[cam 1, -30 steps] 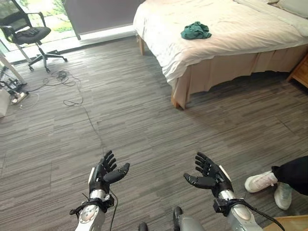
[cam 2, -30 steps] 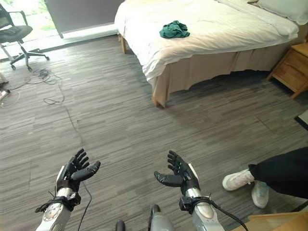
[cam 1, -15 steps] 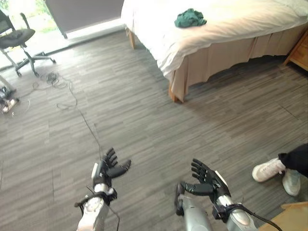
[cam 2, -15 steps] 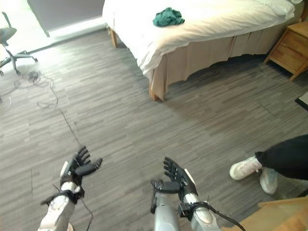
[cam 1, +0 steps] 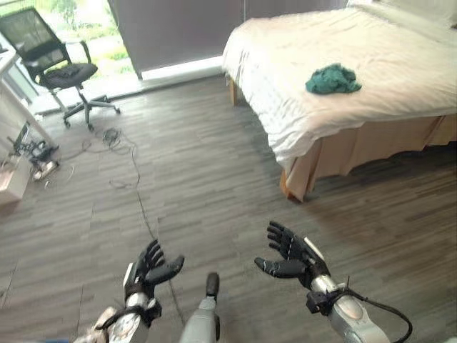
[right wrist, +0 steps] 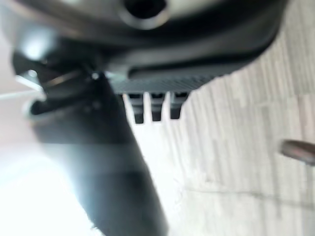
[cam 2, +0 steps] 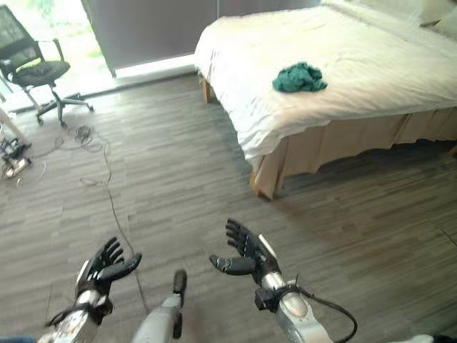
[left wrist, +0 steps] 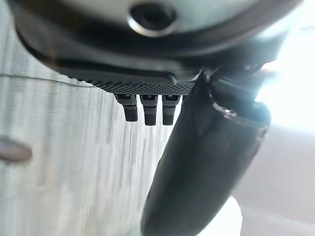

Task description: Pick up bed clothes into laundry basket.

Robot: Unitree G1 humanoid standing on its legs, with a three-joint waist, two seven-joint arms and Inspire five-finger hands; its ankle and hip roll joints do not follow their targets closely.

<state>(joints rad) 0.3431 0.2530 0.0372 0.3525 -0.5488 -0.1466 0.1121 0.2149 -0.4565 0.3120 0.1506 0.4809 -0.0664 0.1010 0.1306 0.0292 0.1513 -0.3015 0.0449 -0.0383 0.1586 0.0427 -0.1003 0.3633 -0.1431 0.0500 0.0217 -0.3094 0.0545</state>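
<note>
- crumpled dark green garment sits on the white-sheeted bed, far from both hands
- left hand and right hand hover over the grey wood-plank floor, fingers loose, holding nothing
- left eye view gets the white desk edge beside the black office chair
- person's white shoes from earlier are gone; the camera swung

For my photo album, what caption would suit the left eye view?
Both open hands, left hand and right hand, held above the floor, facing green clothes on the bed.

A crumpled dark-green garment lies bunched on the white bed.
</note>
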